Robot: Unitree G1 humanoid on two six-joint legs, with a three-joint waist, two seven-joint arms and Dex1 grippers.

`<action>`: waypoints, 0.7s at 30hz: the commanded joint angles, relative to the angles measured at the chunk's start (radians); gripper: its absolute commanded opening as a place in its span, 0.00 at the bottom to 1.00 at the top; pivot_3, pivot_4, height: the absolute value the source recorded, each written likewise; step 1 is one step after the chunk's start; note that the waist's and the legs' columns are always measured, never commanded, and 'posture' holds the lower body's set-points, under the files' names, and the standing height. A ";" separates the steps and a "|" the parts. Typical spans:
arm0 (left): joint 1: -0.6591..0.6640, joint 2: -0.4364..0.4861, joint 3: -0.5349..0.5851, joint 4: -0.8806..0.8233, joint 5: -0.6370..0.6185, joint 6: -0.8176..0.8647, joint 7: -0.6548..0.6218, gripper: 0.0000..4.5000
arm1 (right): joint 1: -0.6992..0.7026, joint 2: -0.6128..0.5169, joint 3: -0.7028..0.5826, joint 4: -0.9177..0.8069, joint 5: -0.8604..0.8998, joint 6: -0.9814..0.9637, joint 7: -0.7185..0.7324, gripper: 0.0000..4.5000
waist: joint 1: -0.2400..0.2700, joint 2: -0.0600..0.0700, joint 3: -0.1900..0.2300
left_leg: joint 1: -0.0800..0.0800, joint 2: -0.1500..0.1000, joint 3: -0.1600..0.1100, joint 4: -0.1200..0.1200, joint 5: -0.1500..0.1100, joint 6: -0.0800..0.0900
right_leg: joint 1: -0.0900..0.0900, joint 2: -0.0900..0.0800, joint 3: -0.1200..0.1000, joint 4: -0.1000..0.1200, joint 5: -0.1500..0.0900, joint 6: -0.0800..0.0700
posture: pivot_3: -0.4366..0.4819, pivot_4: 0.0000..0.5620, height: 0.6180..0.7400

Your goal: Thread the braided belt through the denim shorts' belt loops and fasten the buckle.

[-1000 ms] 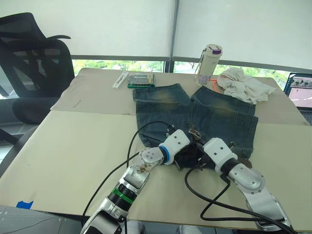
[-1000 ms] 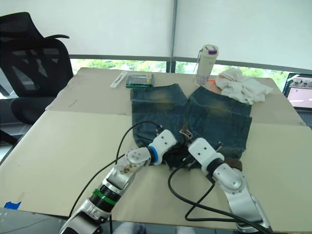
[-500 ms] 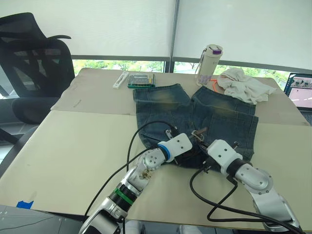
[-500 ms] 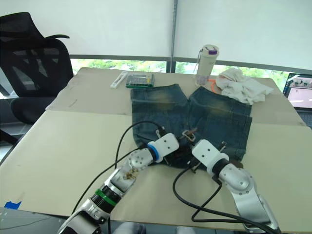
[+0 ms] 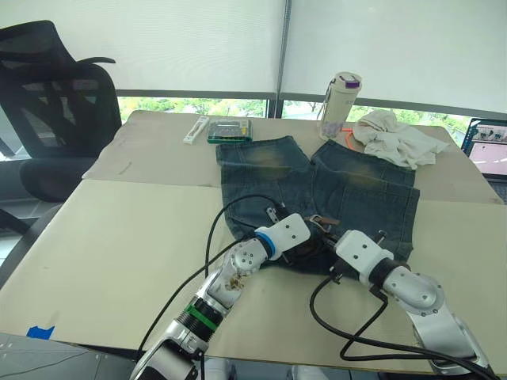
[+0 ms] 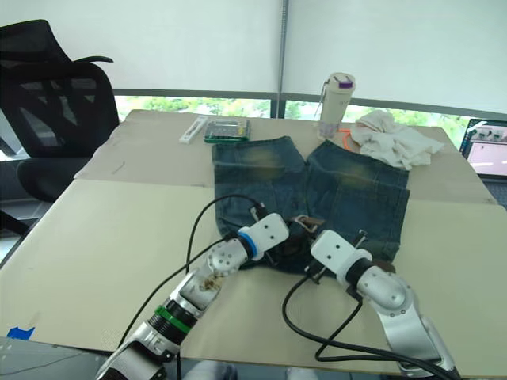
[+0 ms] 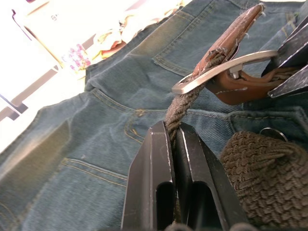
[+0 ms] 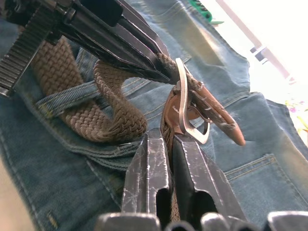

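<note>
The denim shorts [image 5: 360,186] lie flat on the table, waistband toward me. Over the waistband my left gripper [image 7: 171,132] is shut on the braided belt [image 7: 180,108] just behind its leather tip. That tip passes through the silver buckle [image 7: 216,70]. My right gripper [image 8: 169,139] is shut on the strap end that carries the buckle [image 8: 183,103]. A loop of the braided belt [image 8: 103,113] bunches on the waistband, and part of it runs under a belt loop [image 8: 62,98]. Both grippers meet at the middle of the waistband [image 5: 317,237].
At the table's far edge are a white bottle [image 5: 339,99], a white cloth [image 5: 396,138] and a green box [image 5: 229,131]. A laptop [image 5: 487,150] sits at the far right. A black office chair [image 5: 55,103] stands to the left. Black cables [image 5: 348,332] trail over the near table.
The belt tip has come down and now lies through the buckle near the waistband. Both grippers have shifted slightly and stay shut on the belt.
</note>
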State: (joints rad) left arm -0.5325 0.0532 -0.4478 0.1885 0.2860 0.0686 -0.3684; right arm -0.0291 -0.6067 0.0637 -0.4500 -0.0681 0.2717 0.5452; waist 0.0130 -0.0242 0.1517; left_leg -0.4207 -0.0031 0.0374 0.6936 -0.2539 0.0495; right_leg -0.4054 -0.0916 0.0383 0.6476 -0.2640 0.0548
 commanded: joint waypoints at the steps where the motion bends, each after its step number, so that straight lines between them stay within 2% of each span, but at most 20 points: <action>1: -0.001 -0.016 -0.012 -0.028 -0.005 -0.030 -0.007 0.00 | -0.003 0.043 -0.069 -0.094 0.176 0.113 0.047 0.41 | -0.001 0.000 0.000 | 0.000 0.000 0.000 0.000 0.000 0.000 | 0.000 0.000 0.000 0.000 0.000 0.000 | 0.48 0.27 1.00; 3: 0.001 -0.015 -0.012 -0.027 -0.004 -0.033 -0.008 0.00 | -0.005 0.062 -0.126 -0.120 0.277 0.213 0.062 0.57 | -0.001 0.000 0.000 | 0.000 0.000 0.000 0.000 0.000 0.000 | 0.000 0.000 0.000 0.000 0.000 0.000 | 0.48 0.27 1.00; 7: 0.008 -0.012 -0.018 -0.031 0.004 -0.036 -0.007 0.00 | -0.058 0.120 -0.273 -0.153 0.477 0.452 -0.002 0.88 | 0.000 0.000 0.000 | 0.000 0.001 0.000 0.000 0.000 0.000 | 0.000 -0.001 0.000 0.000 0.000 0.000 | 0.48 0.27 1.00; 9: 0.012 -0.012 -0.020 -0.033 0.006 -0.036 -0.006 0.00 | -0.080 0.123 -0.318 -0.169 0.553 0.538 -0.014 0.99 | 0.001 0.000 0.000 | 0.000 0.000 0.000 0.000 -0.001 0.001 | 0.000 -0.001 0.000 0.000 0.000 0.000 | 0.48 0.27 1.00; 14: 0.018 -0.011 -0.022 -0.038 0.014 -0.037 -0.004 0.00 | -0.150 0.161 -0.423 -0.155 0.691 0.725 -0.123 0.99 | -0.001 0.000 0.000 | 0.000 0.000 0.000 0.000 -0.001 0.001 | 0.000 -0.001 0.000 0.000 0.000 0.000 | 0.48 0.27 1.00; 18: 0.022 -0.010 -0.021 -0.038 0.018 -0.038 -0.002 0.00 | -0.201 0.250 -0.499 -0.152 0.851 0.922 -0.236 0.99 | 0.000 0.000 0.000 | 0.000 0.001 0.000 -0.001 -0.001 0.001 | 0.000 -0.001 0.000 0.001 0.000 0.000 | 0.48 0.27 1.00; 21: 0.021 -0.010 -0.021 -0.035 0.021 -0.039 0.001 0.00 | -0.266 0.416 -0.589 -0.117 0.933 1.035 -0.417 0.99 | -0.001 0.001 0.000 | -0.001 0.001 0.000 -0.001 -0.001 0.001 | 0.000 -0.002 0.000 0.001 0.000 0.000 | 0.48 0.27 1.00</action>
State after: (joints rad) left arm -0.5092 0.0530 -0.4583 0.1877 0.3013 0.0597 -0.3719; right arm -0.2729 -0.2122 -0.4792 -0.5609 0.8110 1.2630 0.2024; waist 0.0118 -0.0233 0.1512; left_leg -0.4214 -0.0021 0.0368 0.6928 -0.2545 0.0502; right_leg -0.4061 -0.0934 0.0385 0.6492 -0.2639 0.0547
